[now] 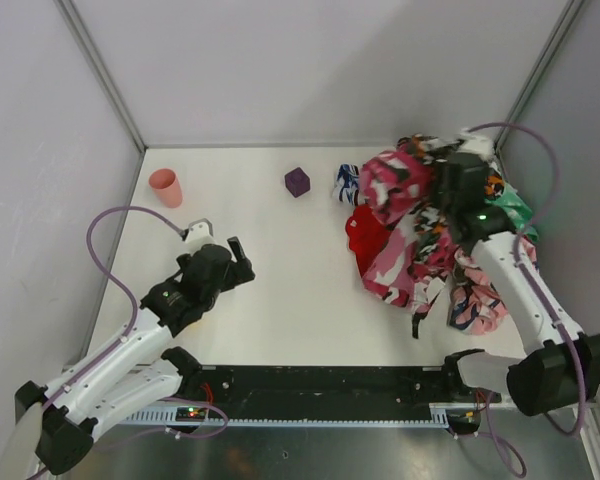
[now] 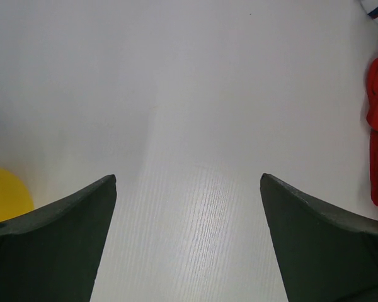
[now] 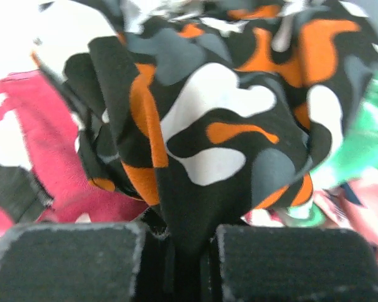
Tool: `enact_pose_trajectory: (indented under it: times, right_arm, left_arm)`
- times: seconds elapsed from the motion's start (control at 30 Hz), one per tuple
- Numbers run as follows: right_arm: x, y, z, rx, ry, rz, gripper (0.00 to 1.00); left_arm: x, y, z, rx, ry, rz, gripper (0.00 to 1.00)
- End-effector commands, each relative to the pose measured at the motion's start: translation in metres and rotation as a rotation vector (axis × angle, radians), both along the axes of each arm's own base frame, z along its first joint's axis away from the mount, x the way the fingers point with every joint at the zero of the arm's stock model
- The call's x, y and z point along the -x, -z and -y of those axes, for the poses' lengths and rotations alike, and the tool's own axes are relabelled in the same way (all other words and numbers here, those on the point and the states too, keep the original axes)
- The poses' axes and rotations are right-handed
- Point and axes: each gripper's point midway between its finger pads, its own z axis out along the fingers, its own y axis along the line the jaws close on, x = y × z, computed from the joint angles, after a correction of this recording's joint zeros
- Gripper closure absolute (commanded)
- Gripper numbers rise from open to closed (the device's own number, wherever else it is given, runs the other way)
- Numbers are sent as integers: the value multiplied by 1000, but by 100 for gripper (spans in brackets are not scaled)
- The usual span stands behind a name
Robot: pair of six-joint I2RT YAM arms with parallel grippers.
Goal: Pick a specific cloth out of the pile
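Item one, the cloth (image 1: 363,232): plain red, bunched on the surface (image 1: 280,290) at the 9 o'clock edge of the pile (image 1: 400,262). It touches the pink camouflage print and nothing holds it.

Item two, right gripper (image 3: 192,251): we record it closed tight on a fold of the orange-black-white cloth (image 3: 201,126), toward the pile's 1 o'clock side.

Item three, left gripper (image 2: 189,182): jaws spread wide, holding nothing, over bare surface at 8 o'clock.

Also listed: pink cup (image 1: 166,187) at 10 o'clock and purple cube (image 1: 297,181) near 12 o'clock.
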Motion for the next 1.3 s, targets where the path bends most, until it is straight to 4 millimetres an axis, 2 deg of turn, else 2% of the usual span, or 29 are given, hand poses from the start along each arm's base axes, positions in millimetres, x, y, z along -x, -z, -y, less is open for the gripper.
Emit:
enact_pose_trajectory:
  times: [0.0, 0.07, 0.13, 0.2, 0.33, 0.4, 0.47, 0.57, 0.67, 0.8, 0.87, 0.93, 1.07, 1.17, 1.27]
  right_arm:
    - [9, -41, 103, -121, 286, 117, 100]
    - [22, -14, 136, -155, 392, 63, 100]
    - [34, 22, 162, -195, 484, 4, 100]
    - [39, 65, 174, -260, 511, -73, 100]
    - [36, 146, 169, -377, 466, -271, 100]
    - [29, 173, 159, -431, 430, -340, 100]
    - [23, 191, 152, -474, 403, -378, 100]
    - [17, 210, 146, -503, 385, -414, 100]
    - [18, 223, 146, -502, 387, -446, 100]
    - [19, 235, 145, -513, 389, -476, 99]
    - [18, 236, 144, -521, 383, -475, 97]
    - [17, 236, 145, -520, 383, -472, 95]
    - [19, 237, 147, -518, 386, -469, 91]
    - [17, 238, 146, -528, 371, -459, 85]
    - [15, 239, 142, -549, 352, -452, 64]
  left_arm:
    - [-8, -10, 1, 25, -35, 27, 0]
    - [-10, -8, 4, 32, -36, 15, 0]
    - [-13, -8, 10, 42, -27, 0, 0]
    - [-16, -8, 20, 53, -4, -20, 0]
    - [-28, -6, 46, 73, 74, -69, 0]
    - [-38, -7, 71, 102, 159, -75, 0]
    - [-49, -12, 102, 157, 274, -68, 0]
    - [-63, -14, 149, 216, 448, -79, 0]
    - [-83, -8, 191, 230, 567, -118, 0]
    - [-112, 16, 252, 264, 698, -193, 0]
    - [-123, 37, 285, 294, 764, -242, 0]
    - [-134, 47, 314, 312, 811, -249, 0]
    - [-158, 76, 348, 299, 814, -253, 0]
    - [-164, 100, 361, 303, 788, -288, 0]
    - [-155, 117, 374, 312, 802, -328, 0]
